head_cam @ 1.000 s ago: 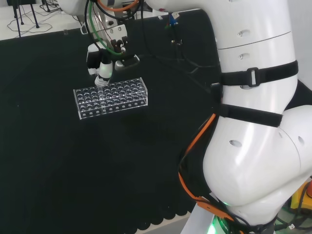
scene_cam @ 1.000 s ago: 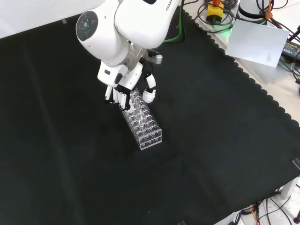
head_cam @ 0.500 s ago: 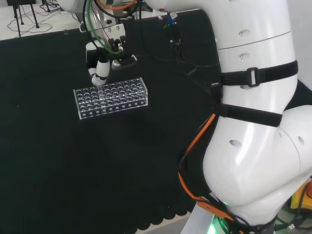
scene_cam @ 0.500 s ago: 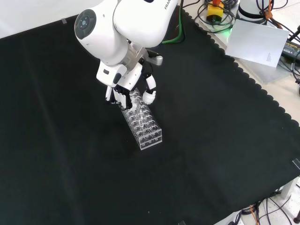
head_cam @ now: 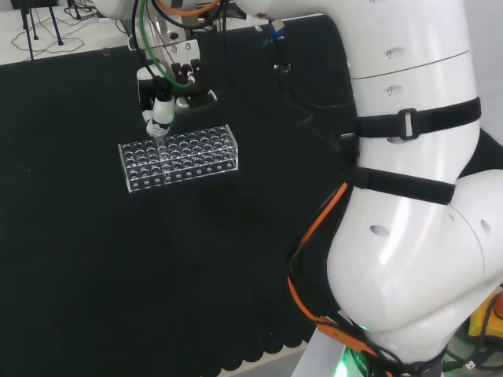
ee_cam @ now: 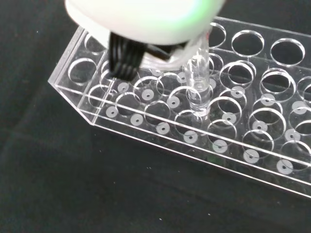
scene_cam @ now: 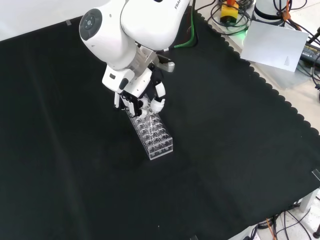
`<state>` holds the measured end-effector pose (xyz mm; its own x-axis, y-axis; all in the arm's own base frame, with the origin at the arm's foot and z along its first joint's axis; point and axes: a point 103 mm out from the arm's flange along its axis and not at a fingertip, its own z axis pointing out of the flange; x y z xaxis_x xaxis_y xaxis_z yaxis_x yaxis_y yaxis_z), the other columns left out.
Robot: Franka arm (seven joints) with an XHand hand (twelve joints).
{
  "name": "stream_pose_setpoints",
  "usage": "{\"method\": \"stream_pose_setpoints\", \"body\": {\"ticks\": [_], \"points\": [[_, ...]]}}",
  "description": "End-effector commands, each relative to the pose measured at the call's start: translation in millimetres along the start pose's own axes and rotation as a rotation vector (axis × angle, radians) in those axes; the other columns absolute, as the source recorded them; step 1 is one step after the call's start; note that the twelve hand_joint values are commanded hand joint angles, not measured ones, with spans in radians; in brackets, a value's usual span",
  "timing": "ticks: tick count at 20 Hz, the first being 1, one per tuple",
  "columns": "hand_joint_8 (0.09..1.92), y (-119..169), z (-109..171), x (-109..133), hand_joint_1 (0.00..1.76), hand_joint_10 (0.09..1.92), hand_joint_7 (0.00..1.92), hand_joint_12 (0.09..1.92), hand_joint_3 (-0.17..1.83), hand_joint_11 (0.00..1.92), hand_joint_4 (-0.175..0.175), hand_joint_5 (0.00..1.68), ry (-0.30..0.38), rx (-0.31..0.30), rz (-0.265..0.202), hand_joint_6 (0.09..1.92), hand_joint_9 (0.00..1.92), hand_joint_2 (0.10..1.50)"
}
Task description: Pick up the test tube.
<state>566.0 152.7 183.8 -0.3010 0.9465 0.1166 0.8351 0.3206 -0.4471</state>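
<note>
Black cloth (scene_cam: 225,150) spans the bench. Clear plastic rack (scene_cam: 152,132), left of centre in the front view, lies beneath the hand (scene_cam: 135,97). Fingers curl round the test tube (ee_cam: 198,80), its lower end in a rack hole.

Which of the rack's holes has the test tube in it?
A hole near the rack's end under the hand, where the clear test tube stands upright; the other visible holes look empty.
</note>
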Motion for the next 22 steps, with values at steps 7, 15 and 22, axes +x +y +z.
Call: {"method": "stream_pose_setpoints", "body": {"ticks": [7, 15, 22], "points": [[0.68, 3, 6, 3, 1.4, 0.66, 1.4, 1.2, 0.67, 0.93, -0.175, 1.25, 0.044, -0.082, 0.041, 0.66, 1.23, 0.63], [0.5, 2, -1, 3, 1.44, 0.39, 1.51, 1.13, 0.79, 1.14, -0.175, 1.39, 0.007, -0.148, 0.022, 0.47, 1.39, 0.51], [0.4, -3, -4, 5, 1.45, 0.3, 1.56, 1.13, 0.82, 1.18, -0.175, 1.44, 0.004, -0.168, 0.005, 0.39, 1.45, 0.48]]}}
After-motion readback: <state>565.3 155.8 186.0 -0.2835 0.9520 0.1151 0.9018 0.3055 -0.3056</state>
